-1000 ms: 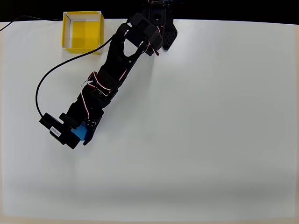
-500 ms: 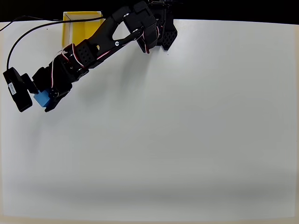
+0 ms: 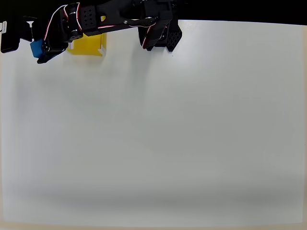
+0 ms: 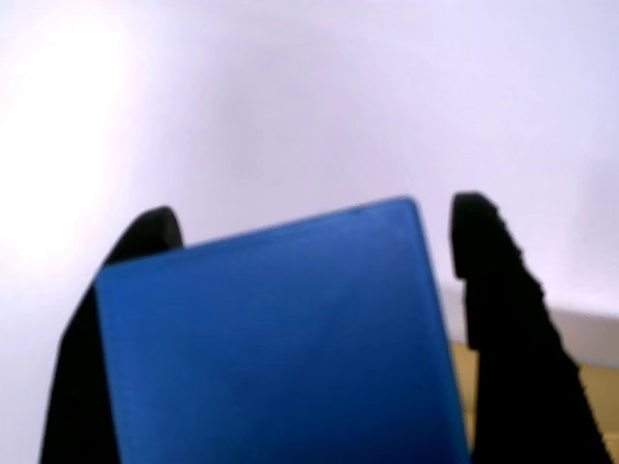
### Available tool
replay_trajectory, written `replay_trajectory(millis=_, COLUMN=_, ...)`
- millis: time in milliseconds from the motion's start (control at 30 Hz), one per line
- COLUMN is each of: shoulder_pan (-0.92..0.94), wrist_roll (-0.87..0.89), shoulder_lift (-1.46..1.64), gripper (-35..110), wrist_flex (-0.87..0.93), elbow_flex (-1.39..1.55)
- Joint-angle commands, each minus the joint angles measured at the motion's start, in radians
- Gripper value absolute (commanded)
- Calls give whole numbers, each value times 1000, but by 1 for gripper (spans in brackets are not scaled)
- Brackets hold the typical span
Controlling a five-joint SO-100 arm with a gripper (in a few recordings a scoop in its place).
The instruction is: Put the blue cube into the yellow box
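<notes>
The blue cube (image 3: 37, 48) is held in my gripper (image 3: 40, 50), which is shut on it at the far upper left of the overhead view, above the table. The yellow box (image 3: 87, 44) sits just right of the gripper, mostly covered by my black arm (image 3: 91, 17). In the wrist view the blue cube (image 4: 276, 343) fills the space between the two black fingers (image 4: 508, 329), and a strip of the yellow box (image 4: 462, 382) shows behind the cube at the lower right.
The arm's black base (image 3: 165, 36) stands at the table's top edge, right of the box. The white table (image 3: 168, 134) stretches out below and to the right.
The arm has swung up and towards the top left with the cube in its grip, from the table's left-centre to beside the yellow box, and it now covers most of the box.
</notes>
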Motion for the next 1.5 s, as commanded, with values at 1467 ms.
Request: replay_trajectory(millis=1467, shoulder_pan=250, wrist_roll=83, shoulder_lift=565, gripper=20, wrist_flex=-218, elbow_flex=805)
